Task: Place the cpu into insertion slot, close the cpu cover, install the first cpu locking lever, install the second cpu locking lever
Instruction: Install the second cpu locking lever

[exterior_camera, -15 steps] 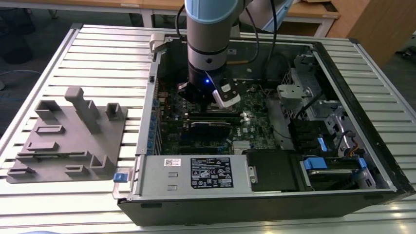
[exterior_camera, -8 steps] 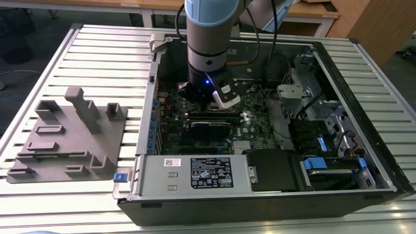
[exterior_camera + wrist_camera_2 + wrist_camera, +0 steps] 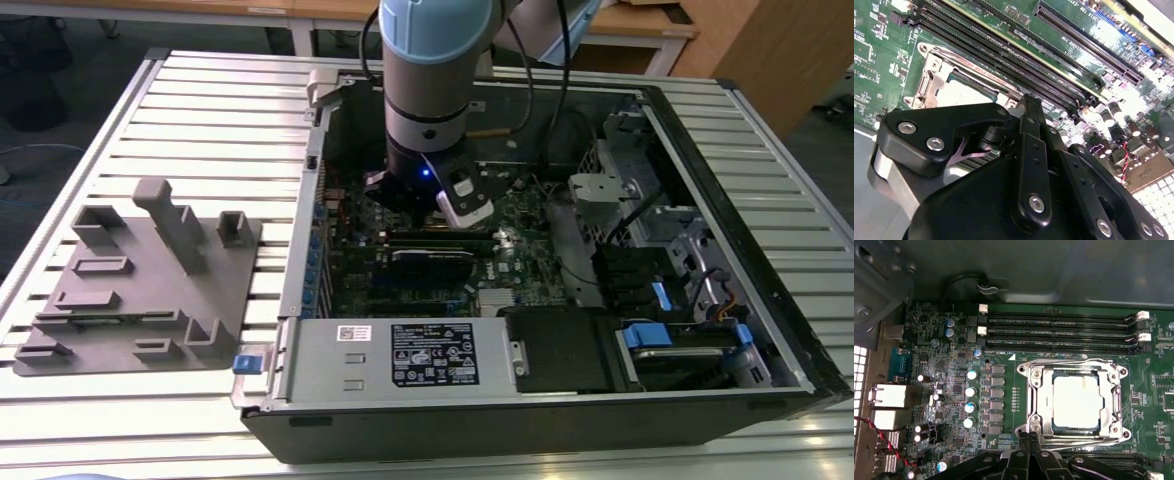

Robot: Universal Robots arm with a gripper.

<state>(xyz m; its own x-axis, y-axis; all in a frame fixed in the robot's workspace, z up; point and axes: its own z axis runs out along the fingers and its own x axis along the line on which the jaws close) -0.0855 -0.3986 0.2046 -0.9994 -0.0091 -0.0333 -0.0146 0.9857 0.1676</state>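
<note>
Claw pinched shut right by the socket

Black claw (image 3: 1030, 440) holds nothing, fingertips together at the thin silver metal cover frame (image 3: 1074, 399); the silvery-grey square chip (image 3: 1077, 402) sits under that frame, centre-right in the first wrist view, on the green board (image 3: 999, 405).

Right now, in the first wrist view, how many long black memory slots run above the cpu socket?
4, stacked in parallel above the cpu cover: top slot, two middle slots, bottom slot. The end effector may hide more below the socket.
</note>
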